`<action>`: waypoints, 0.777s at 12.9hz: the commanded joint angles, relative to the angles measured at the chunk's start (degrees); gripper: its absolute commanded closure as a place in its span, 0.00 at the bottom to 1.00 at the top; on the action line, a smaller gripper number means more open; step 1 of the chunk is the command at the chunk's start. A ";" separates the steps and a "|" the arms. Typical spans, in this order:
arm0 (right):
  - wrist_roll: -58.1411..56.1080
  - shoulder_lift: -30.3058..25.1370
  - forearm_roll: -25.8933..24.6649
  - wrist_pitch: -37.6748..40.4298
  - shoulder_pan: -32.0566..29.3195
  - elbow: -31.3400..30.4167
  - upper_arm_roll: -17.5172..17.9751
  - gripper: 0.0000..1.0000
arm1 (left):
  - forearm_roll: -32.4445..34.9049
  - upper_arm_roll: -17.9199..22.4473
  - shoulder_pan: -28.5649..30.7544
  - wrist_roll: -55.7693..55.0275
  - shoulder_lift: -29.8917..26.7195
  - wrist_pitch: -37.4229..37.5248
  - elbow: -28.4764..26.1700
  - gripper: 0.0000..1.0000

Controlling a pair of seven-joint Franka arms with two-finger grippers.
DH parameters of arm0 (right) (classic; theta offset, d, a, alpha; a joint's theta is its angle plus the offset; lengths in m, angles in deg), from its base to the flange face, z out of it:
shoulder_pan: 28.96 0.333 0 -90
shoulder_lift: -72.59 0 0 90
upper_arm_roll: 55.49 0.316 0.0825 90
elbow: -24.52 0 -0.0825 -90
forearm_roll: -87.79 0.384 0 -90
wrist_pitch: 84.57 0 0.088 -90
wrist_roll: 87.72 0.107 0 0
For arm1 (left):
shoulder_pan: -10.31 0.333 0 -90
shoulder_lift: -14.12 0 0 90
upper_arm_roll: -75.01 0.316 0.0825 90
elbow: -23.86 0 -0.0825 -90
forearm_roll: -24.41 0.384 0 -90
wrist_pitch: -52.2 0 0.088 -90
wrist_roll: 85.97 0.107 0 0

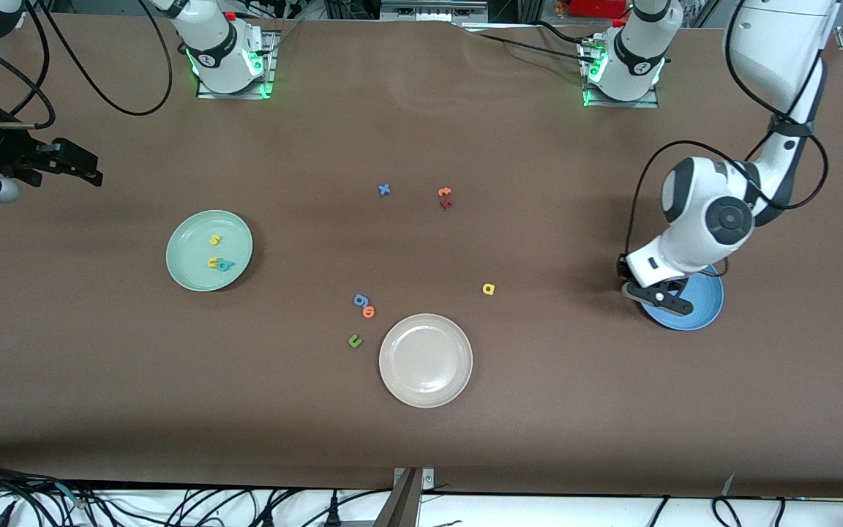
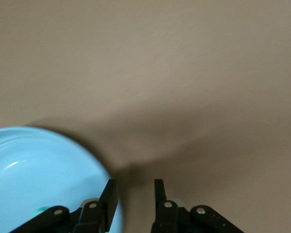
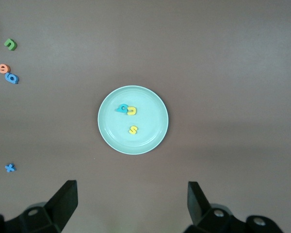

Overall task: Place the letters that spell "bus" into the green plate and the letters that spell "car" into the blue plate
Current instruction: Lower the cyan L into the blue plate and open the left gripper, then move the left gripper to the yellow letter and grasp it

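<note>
The green plate lies toward the right arm's end and holds a yellow "s", a yellow "u" and a teal "b". A yellow "a" lies on the bare table. The blue plate sits toward the left arm's end, partly hidden by that arm. My left gripper hangs low over the plate's rim, jaws a little apart with nothing between them. A teal speck shows in the plate. My right gripper waits open, high up.
A beige plate lies near the front camera. Beside it are a blue "g", an orange "e" and a green "u". A blue "x" and orange and dark red letters lie mid-table, nearer the bases.
</note>
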 commanded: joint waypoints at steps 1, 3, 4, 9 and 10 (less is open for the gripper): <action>-0.52 1.84 -0.43 0.72 0.74 3.09 -0.24 0.00 | -1.60 0.03 -4.29 -5.74 -0.90 0.58 0.68 0.50; -0.52 1.93 -0.60 0.72 0.75 3.18 -0.24 0.00 | -1.60 0.03 -8.77 -11.37 0.06 0.58 2.52 0.46; -0.44 1.84 -2.78 0.63 0.83 3.18 -0.15 0.00 | -1.60 -0.06 -10.97 -14.61 0.85 0.58 3.83 0.43; 0.27 2.19 -1.50 0.72 1.01 3.27 -0.41 0.00 | -1.60 0.03 -18.27 -18.68 6.38 0.40 10.95 0.30; 0.18 2.19 -1.31 0.72 0.92 3.27 -0.41 0.00 | -1.60 0.03 -19.77 -20.34 7.96 0.23 12.62 0.30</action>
